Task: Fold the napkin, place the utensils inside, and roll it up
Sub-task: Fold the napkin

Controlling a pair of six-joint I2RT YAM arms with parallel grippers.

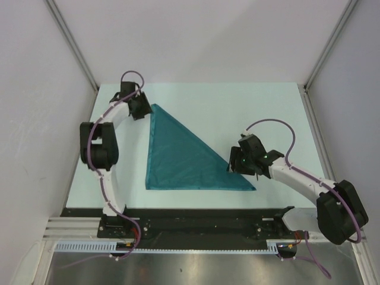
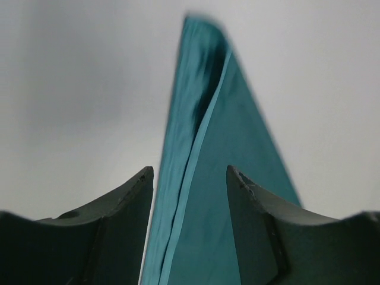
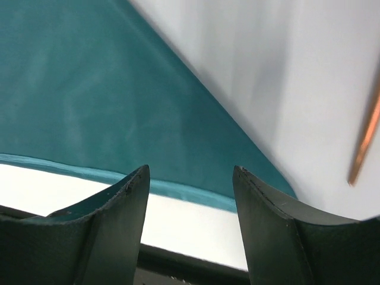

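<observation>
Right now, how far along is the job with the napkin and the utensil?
Done: the napkin lies folded into a triangle. In hand: nothing is gripped; the left fingers stand open over its far corner, the right fingers open by its right corner. Left: the utensil lies beside the cloth, not inside, and nothing is rolled.

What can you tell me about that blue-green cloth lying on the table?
The cloth is teal, slightly shiny fabric with a stitched hem, folded into a two-layer triangle. It lies flat on the pale table, with one straight side toward the arms, another on the left, and the slanted edge running from far left to near right. The left jaws stand open on either side of its far tip. Whether they touch it is unclear.
</observation>
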